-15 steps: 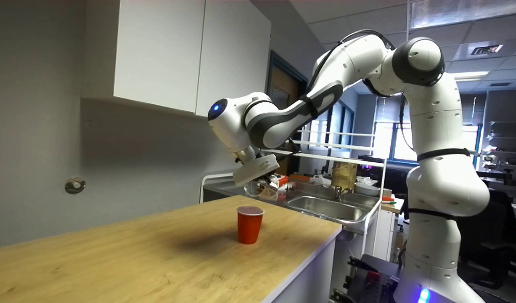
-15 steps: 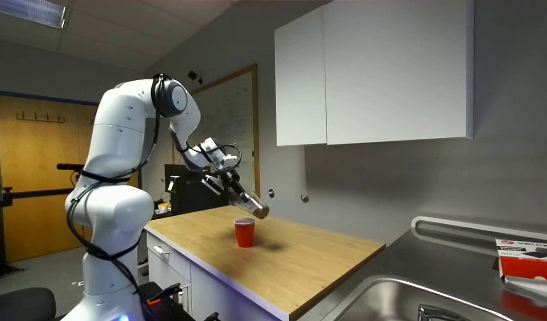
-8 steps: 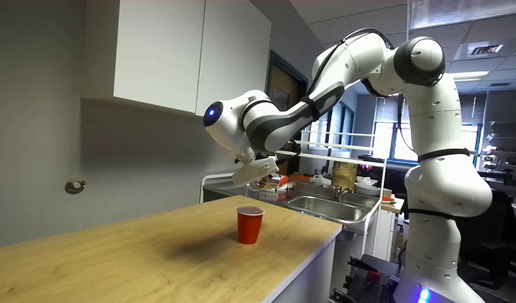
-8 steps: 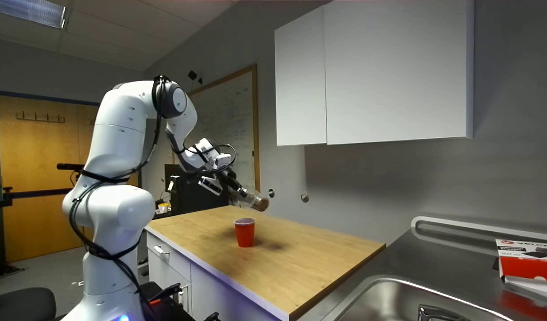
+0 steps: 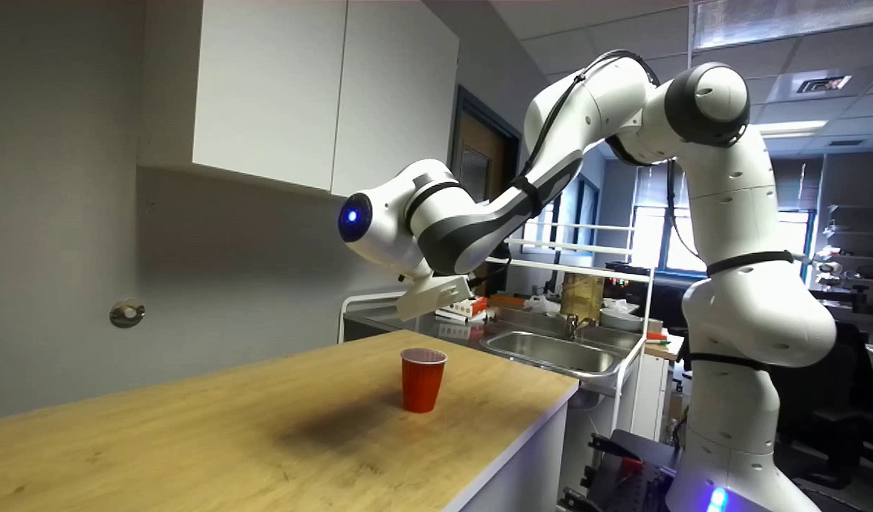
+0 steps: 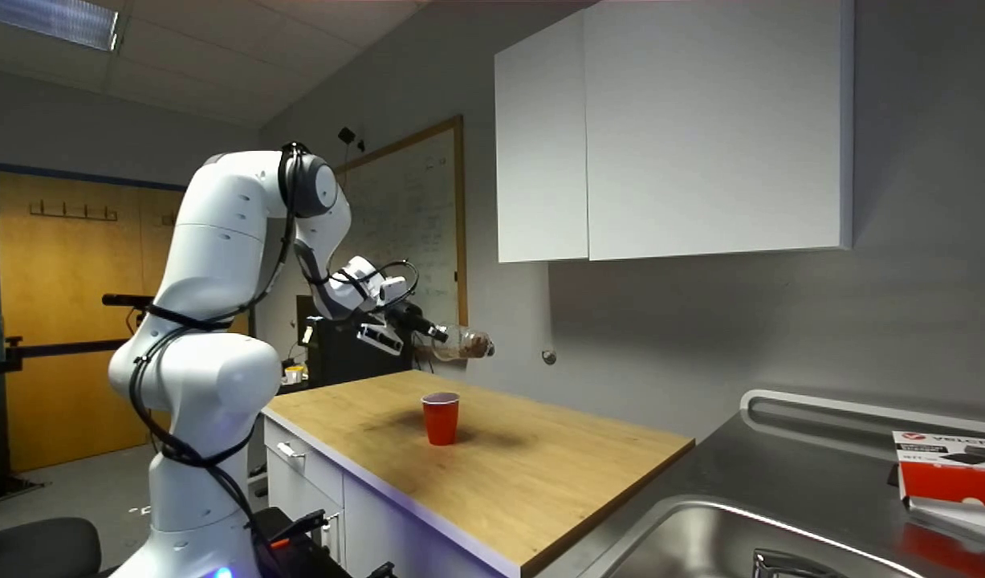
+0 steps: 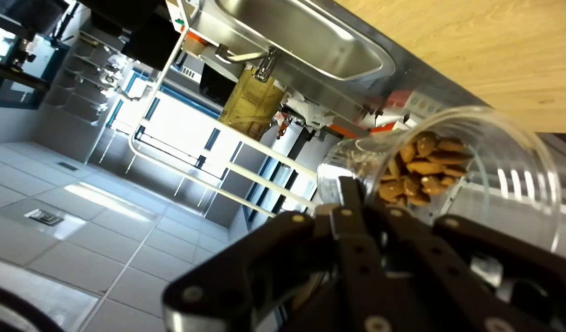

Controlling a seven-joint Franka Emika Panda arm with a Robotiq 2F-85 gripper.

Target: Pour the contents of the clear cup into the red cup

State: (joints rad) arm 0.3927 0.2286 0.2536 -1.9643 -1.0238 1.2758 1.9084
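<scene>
The red cup [image 5: 422,382] stands upright on the wooden counter, and it also shows in an exterior view [image 6: 441,421]. What is inside it cannot be made out. My gripper [image 6: 441,332] is shut on the side of the clear cup [image 6: 458,345], holding it in the air, higher than the red cup's rim. The clear cup lies nearly horizontal, its closed end pointing away from the gripper. In the wrist view my gripper [image 7: 361,198] has its fingers close together at the cup's wall [image 7: 513,184]. Brown almonds [image 7: 421,168] lie inside, towards the bottom. The red cup is out of the wrist view.
The wooden counter [image 6: 540,474] ends beside a steel sink [image 6: 693,554]. White wall cabinets [image 6: 701,136] hang above it. A red and white box [image 6: 950,482] lies near the sink. A white rail frame [image 5: 649,306] stands around the sink.
The clear cup has risen slightly and turned from slanting downward to nearly horizontal as the wrist rotated. It is now hidden in an exterior view where it showed before. The red cup has not moved.
</scene>
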